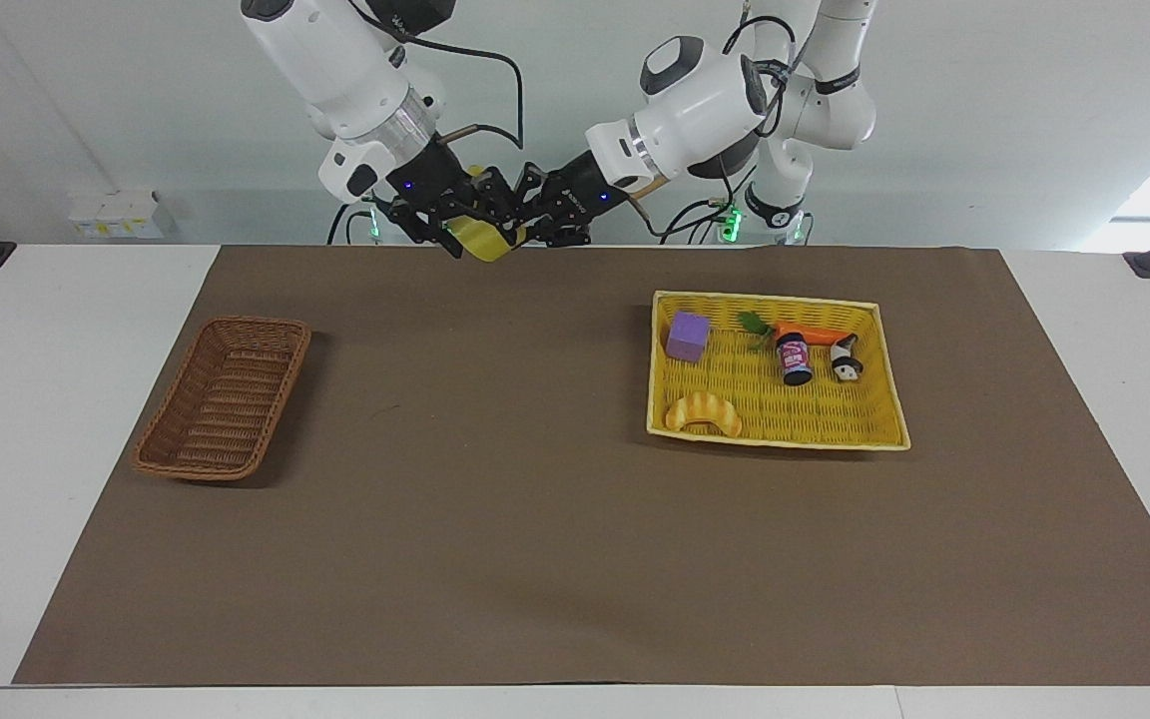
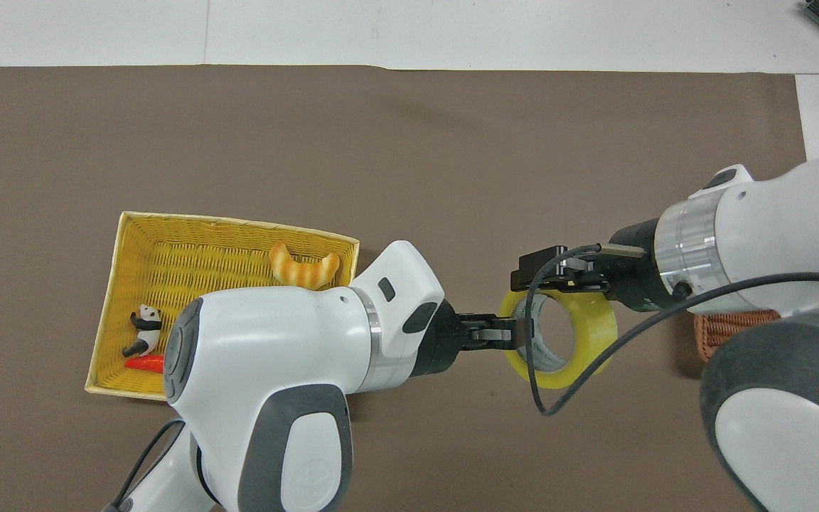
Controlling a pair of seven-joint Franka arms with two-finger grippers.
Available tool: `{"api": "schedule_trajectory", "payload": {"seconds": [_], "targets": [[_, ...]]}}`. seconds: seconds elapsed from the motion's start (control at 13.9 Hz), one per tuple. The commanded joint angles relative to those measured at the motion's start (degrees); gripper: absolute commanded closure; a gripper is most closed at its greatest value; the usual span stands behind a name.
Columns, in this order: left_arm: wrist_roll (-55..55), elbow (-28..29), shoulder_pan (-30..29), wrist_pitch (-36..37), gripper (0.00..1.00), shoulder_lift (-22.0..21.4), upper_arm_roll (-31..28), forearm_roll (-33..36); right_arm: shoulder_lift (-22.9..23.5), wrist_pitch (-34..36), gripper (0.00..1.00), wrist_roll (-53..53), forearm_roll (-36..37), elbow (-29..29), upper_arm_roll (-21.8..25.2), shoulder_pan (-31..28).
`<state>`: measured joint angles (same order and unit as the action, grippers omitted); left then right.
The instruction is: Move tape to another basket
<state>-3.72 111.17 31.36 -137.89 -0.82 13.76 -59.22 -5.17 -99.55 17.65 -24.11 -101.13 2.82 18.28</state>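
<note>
Tape [image 2: 580, 345] is up in the air at mid-table, lower center-right of the overhead frame and top center of the facing frame [image 1: 483, 240], over the brown mat [image 1: 495, 519] at the robots' edge of it. Left gripper [image 2: 516, 333] comes in from the lower left of the overhead frame and is clamped on the ring's wall, one finger inside the core, one outside. Right gripper [image 2: 559, 274] comes in from the right of the overhead frame and sits at the ring's upper rim, touching or nearly so; its jaws stand partway apart around the rim, and I can't tell whether they actually grip. In the facing frame both grippers meet at the roll: right gripper [image 1: 455, 215] on the frame's left, left gripper [image 1: 530, 215] on its right. Brown wicker basket [image 1: 224, 397] sits at left-center of the facing frame, toward the right arm's end of the table, nothing in it. In the overhead frame only a sliver shows under the right arm. Yellow basket [image 1: 889, 399] sits right of center in the facing frame and holds a purple block [image 1: 688, 336], carrot [image 1: 810, 331], small can [image 1: 794, 360], panda figure [image 1: 844, 360] and croissant toy [image 1: 703, 412].
</note>
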Motion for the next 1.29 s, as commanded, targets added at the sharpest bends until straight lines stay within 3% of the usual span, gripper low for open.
{"api": "schedule_trajectory", "payload": {"seconds": [0.0,0.07,0.14,0.43,0.5,0.57,0.86,1.22], "targets": [[-3.48,1.41,1.15,-3.60,1.00,-1.90,-0.76,-1.51,-0.80,2.86,0.57,-6.64,-1.47,-0.91,0.51,-1.57],[-4.44,2.11,2.29,-5.87,1.00,-2.17,-0.76,-1.60,-0.89,3.74,0.88,-7.36,-1.47,-0.91,0.43,-2.27],[-6.37,2.56,2.99,-7.90,1.00,-2.43,-0.76,-1.51,-0.80,4.18,1.00,-7.46,-1.47,-0.91,0.43,-2.45],[-8.67,3.00,3.35,-8.18,1.00,-2.52,-0.84,-1.51,-0.89,4.19,1.00,-7.28,-1.47,-0.91,0.43,-2.72],[-8.76,3.00,3.27,-8.09,0.88,-2.61,-0.84,-1.51,-0.89,4.19,1.00,-7.20,-1.47,-0.91,0.43,-2.72],[-8.76,3.00,3.35,-8.09,0.01,-2.61,-0.84,-1.51,-0.89,4.19,1.00,-7.11,-1.47,-0.91,0.43,-2.72],[-10.43,3.26,3.00,-7.40,0.00,-3.57,-0.84,-1.51,-0.89,4.19,1.00,-6.93,-1.47,-0.99,0.43,-2.72],[-9.99,10.63,-0.68,1.40,0.00,-10.16,-1.20,-1.25,-0.98,4.19,1.00,-6.84,-1.47,-0.99,0.43,-2.63]]}}
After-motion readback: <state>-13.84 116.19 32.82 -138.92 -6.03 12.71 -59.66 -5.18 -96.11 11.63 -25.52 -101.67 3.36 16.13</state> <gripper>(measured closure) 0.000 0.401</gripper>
